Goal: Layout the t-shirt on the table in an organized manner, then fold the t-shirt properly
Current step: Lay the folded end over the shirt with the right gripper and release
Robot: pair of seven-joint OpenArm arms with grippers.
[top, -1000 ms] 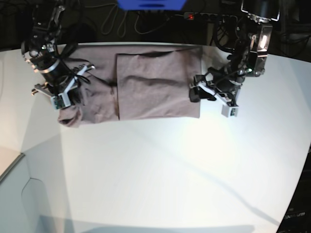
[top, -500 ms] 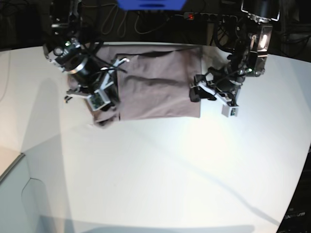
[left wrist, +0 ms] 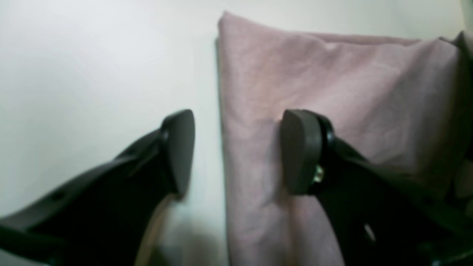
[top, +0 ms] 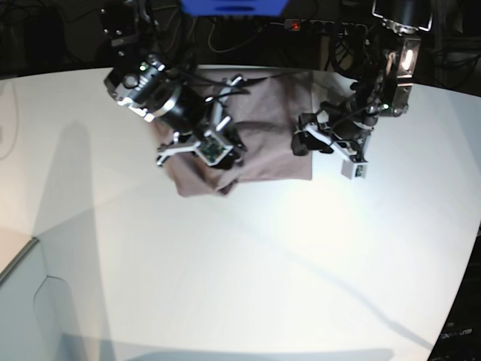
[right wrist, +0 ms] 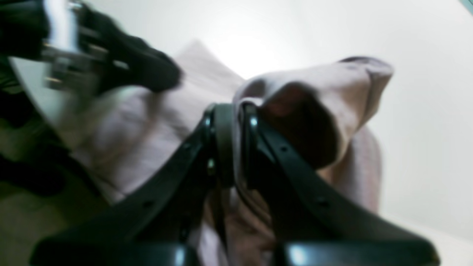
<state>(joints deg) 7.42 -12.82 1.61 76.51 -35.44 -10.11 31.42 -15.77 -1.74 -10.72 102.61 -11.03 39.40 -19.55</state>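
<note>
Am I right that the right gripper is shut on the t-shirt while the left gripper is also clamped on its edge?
Not quite: the left gripper is open, its jaws straddling the t-shirt's edge, as the left wrist view shows. The right gripper is indeed shut on it.

No text, label, brand or number can be read — nothing legible anywhere.
</note>
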